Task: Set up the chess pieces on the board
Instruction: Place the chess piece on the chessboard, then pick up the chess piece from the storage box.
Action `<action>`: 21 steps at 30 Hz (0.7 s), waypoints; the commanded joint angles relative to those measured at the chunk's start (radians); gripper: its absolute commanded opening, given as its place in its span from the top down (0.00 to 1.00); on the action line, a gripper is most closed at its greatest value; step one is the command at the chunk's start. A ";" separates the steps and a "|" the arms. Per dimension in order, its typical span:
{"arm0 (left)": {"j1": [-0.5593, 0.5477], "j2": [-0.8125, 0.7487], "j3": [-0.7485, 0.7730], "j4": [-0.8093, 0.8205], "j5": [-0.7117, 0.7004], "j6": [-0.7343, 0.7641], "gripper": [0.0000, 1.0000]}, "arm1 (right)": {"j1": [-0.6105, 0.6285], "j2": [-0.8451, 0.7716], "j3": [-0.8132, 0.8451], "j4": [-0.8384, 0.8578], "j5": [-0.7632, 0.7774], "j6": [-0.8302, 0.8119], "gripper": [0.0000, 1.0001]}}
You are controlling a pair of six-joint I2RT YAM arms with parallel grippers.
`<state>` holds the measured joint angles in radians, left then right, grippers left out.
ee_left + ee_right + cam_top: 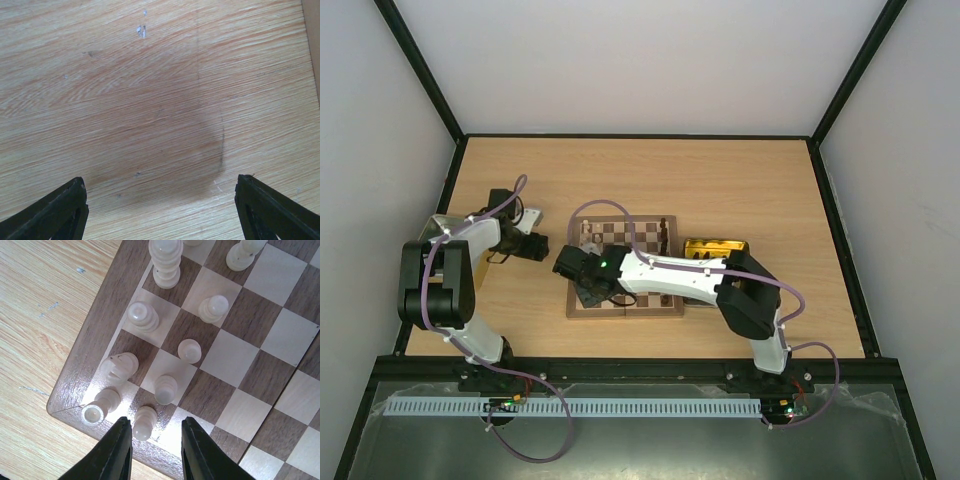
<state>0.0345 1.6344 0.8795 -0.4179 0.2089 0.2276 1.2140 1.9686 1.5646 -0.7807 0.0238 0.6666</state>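
Observation:
The board (650, 312) lies mid-table, and dark chess pieces (664, 235) stand along its far right side. In the right wrist view several cream chess pieces stand at the board's (260, 315) near-left corner: a rook (100, 407), a knight (119, 367), a bishop (142, 316) and pawns. One pawn (144, 421) stands upright just above my right gripper (155, 424). That gripper is open, its left finger close beside the pawn and not gripping it. My left gripper (161, 200) hangs open over bare table to the left of the board, with nothing between its fingers.
A shiny gold tin (713, 248) sits against the board's right edge, partly under the right arm. A dull metal tray (438, 226) lies at the far left behind the left arm. Black frame rails run along the table's edges.

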 commanded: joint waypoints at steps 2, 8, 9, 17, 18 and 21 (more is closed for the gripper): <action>0.014 -0.019 -0.014 -0.013 0.000 -0.001 0.19 | -0.004 -0.058 -0.006 0.014 0.032 0.011 0.73; 0.020 -0.024 -0.018 -0.008 -0.001 -0.001 0.20 | -0.016 -0.137 -0.054 0.036 0.091 0.025 0.73; 0.021 -0.023 -0.017 -0.007 -0.003 -0.002 0.19 | -0.022 -0.151 -0.071 0.045 0.093 0.027 0.73; 0.021 -0.043 -0.023 0.005 -0.011 -0.006 0.19 | -0.069 -0.256 -0.211 0.130 0.122 0.047 0.74; 0.020 -0.045 -0.026 0.006 -0.015 -0.007 0.19 | -0.081 -0.270 -0.224 0.140 0.143 0.049 0.74; 0.022 -0.047 -0.029 0.006 -0.016 -0.007 0.19 | -0.154 -0.330 -0.279 0.157 0.185 0.061 0.74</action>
<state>0.0509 1.6188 0.8635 -0.4103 0.2012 0.2272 1.1393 1.7226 1.3449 -0.6655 0.1150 0.6998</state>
